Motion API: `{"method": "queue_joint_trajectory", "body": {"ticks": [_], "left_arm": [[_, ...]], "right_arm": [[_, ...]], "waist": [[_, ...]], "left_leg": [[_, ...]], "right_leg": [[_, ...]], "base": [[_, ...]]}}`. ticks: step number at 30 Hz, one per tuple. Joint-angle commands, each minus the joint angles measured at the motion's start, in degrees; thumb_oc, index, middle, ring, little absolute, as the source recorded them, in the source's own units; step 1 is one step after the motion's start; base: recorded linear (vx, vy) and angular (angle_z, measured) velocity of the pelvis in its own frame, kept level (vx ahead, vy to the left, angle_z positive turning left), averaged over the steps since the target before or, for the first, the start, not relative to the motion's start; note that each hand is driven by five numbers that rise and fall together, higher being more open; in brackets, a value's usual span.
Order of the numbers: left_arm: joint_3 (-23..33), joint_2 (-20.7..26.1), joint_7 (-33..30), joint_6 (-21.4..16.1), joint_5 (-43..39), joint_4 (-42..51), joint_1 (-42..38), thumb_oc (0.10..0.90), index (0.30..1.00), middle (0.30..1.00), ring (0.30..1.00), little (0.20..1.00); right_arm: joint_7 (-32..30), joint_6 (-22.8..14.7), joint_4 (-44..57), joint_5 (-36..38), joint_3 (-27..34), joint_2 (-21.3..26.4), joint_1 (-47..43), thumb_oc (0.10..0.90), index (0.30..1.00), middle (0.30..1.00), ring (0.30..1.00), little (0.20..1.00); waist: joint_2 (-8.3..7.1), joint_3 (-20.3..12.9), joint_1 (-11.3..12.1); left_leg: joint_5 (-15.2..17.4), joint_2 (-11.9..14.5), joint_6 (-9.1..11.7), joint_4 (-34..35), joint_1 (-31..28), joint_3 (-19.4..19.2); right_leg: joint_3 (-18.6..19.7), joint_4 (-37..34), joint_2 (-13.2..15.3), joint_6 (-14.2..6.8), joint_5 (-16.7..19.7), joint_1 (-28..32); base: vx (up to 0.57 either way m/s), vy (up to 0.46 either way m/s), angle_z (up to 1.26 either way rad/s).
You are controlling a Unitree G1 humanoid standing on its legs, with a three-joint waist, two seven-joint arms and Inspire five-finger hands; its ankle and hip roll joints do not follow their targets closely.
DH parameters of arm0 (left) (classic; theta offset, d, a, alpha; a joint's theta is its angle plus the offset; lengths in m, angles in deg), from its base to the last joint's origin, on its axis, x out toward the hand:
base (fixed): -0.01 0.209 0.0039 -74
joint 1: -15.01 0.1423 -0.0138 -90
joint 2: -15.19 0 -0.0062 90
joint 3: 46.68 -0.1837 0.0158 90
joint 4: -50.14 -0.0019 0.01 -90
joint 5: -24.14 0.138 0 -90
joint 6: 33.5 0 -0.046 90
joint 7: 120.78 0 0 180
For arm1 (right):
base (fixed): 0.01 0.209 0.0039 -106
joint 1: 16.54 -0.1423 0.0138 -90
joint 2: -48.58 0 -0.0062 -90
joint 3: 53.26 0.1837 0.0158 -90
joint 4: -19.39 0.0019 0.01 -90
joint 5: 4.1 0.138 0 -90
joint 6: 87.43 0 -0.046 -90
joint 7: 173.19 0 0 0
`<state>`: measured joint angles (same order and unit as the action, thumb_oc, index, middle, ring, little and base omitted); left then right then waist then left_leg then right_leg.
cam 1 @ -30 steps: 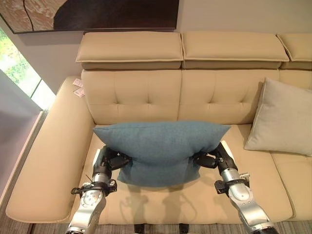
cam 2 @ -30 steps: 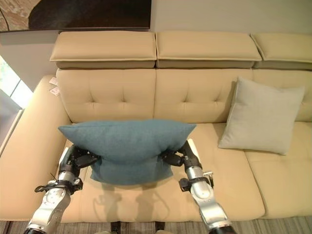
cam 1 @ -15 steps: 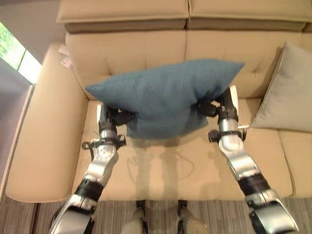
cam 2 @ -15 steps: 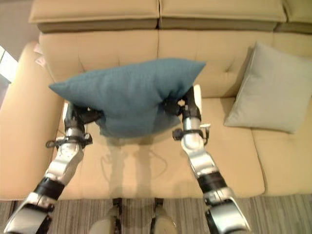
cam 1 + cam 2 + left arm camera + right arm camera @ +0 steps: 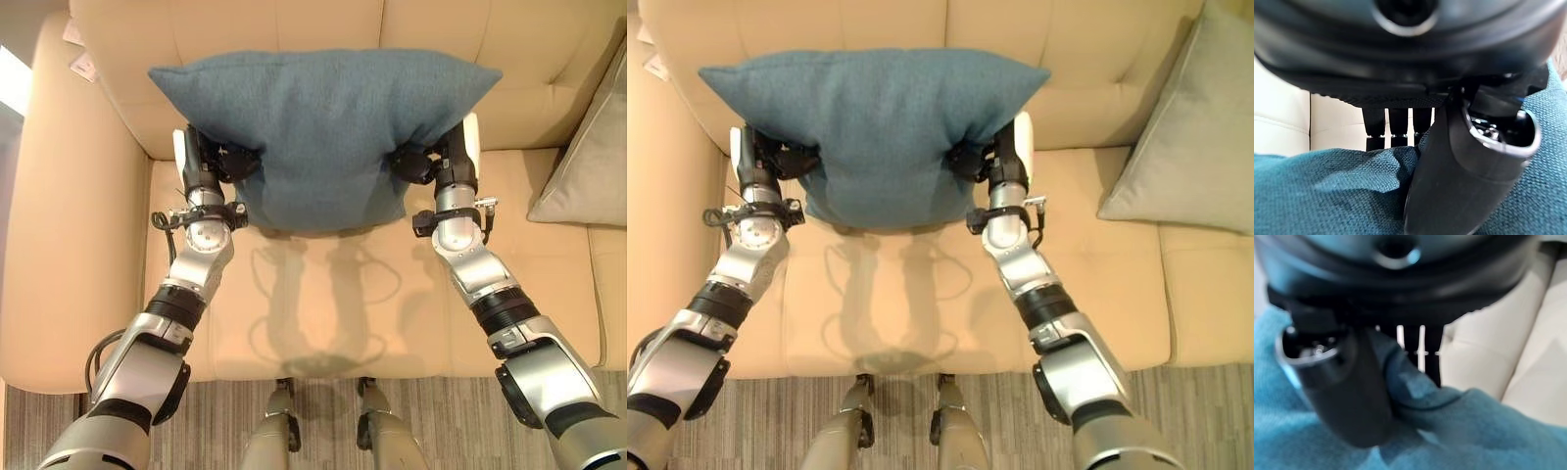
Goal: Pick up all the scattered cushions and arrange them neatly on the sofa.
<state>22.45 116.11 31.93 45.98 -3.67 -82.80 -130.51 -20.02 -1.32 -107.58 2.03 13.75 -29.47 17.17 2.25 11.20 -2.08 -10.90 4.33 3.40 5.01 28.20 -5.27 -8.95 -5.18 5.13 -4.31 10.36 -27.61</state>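
Note:
A blue cushion (image 5: pixel 323 132) is held upright over the left seat of the beige sofa (image 5: pixel 323 294), close to its backrest. My left hand (image 5: pixel 223 161) grips the cushion's left side and my right hand (image 5: pixel 419 163) its right side. In the left wrist view the thumb (image 5: pixel 1459 171) presses into the blue cloth (image 5: pixel 1327 191) with the fingers (image 5: pixel 1393 129) behind it. The right wrist view shows the same pinch, thumb (image 5: pixel 1347 391) on the cloth (image 5: pixel 1459 426). A grey cushion (image 5: pixel 1195 127) leans against the backrest on the seat to the right.
The sofa's broad left armrest (image 5: pixel 59 245) runs beside my left arm. Two small white tags (image 5: pixel 78 54) lie at its far end. A grey striped floor (image 5: pixel 1195 392) lies in front of the sofa.
The camera has tipped further down. Both hands have carried the blue cushion farther back towards the backrest, still gripping its two sides.

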Motion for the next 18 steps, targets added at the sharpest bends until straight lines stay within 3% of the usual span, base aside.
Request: {"method": "queue_joint_trajectory", "body": {"ticks": [1, 10, 11, 12, 13, 14, 18], "left_arm": [[-6.5, -0.1, 2.4, -11.9, 2.0, 6.3, -16.1, 0.400, 0.300, 0.300, 0.300, 0.300], [-6.3, -1.5, 3.4, -11.0, -0.3, 3.4, -15.2, 0.400, 0.300, 0.300, 0.300, 0.300], [-6.7, -1.4, 3.4, -10.7, 0.0, 2.8, -15.5, 0.508, 0.462, 0.462, 0.462, 0.462], [-6.7, -1.4, 3.4, -10.7, 0.0, 2.7, -15.6, 0.508, 0.462, 0.462, 0.462, 0.462], [-7.1, -1.4, 3.5, -10.4, 0.1, 1.6, -16.2, 0.761, 0.841, 0.841, 0.841, 0.841], [-6.9, -1.1, 3.0, -10.1, 0.0, -0.3, -17.4, 0.800, 0.900, 0.900, 0.900, 0.900], [-6.7, 0.0, 2.4, -9.8, -0.2, -2.6, -19.2, 0.800, 0.900, 0.900, 0.900, 0.900]], "right_arm": [[-0.2, -8.6, 4.9, -0.8, -4.1, -3.3, -14.4, 0.400, 0.300, 0.300, 0.300, 0.300], [-0.5, -6.5, 0.7, -1.8, -5.3, -2.1, -15.4, 0.400, 0.300, 0.300, 0.300, 0.300], [-0.7, -6.1, -0.7, -2.3, -5.7, -2.0, -15.7, 0.474, 0.411, 0.411, 0.411, 0.411], [-0.7, -6.1, -0.7, -2.3, -5.8, -2.1, -15.8, 0.474, 0.411, 0.411, 0.411, 0.411], [-1.0, -5.7, -2.2, -2.9, -6.3, -1.9, -16.4, 0.673, 0.709, 0.709, 0.709, 0.709], [-2.2, -5.0, -4.7, -4.0, -6.9, -1.8, -17.4, 0.800, 0.900, 0.900, 0.900, 0.900], [-3.4, -3.5, -8.7, -5.2, -7.8, 0.1, -19.6, 0.800, 0.900, 0.900, 0.900, 0.900]], "waist": [[-2.01, -3.0, 0.6], [-2.17, -2.4, 0.6], [-2.22, -2.3, 0.6], [-2.22, -2.3, 0.6], [-2.26, -2.2, 0.6], [-2.26, -2.1, 0.7], [-2.25, -1.8, 0.7]], "left_leg": [[4.2, -1.5, 3.5, 0.0, 1.0, 1.5], [3.5, -1.6, 3.9, 0.0, 4.0, 1.9], [3.5, -1.6, 4.0, 0.0, 4.1, 2.0], [3.5, -1.6, 4.0, 0.0, 4.1, 2.0], [3.4, -1.6, 4.0, 0.0, 4.2, 2.1], [3.4, -1.7, 4.1, 0.0, 4.4, 2.3], [3.3, -1.8, 4.2, 0.0, 4.8, 2.5]], "right_leg": [[2.5, 0.2, 1.1, -5.6, -2.4, -1.8], [2.6, 0.2, 1.0, -5.7, -2.2, -5.0], [2.5, 0.2, 1.0, -5.7, -2.1, -5.1], [2.5, 0.2, 1.0, -5.7, -2.1, -5.1], [2.4, 0.2, 1.0, -5.7, -2.1, -5.2], [2.3, 0.2, 0.9, -5.8, -2.0, -5.4], [2.0, 0.2, 1.0, -5.9, -1.9, -5.6]], "base": [[0.00, 0.000, 0.00], [0.01, -0.012, 0.02], [0.00, 0.000, 0.00], [0.00, 0.000, 0.00], [0.00, 0.000, 0.00], [0.00, 0.000, 0.00], [0.00, 0.000, 0.00]]}}
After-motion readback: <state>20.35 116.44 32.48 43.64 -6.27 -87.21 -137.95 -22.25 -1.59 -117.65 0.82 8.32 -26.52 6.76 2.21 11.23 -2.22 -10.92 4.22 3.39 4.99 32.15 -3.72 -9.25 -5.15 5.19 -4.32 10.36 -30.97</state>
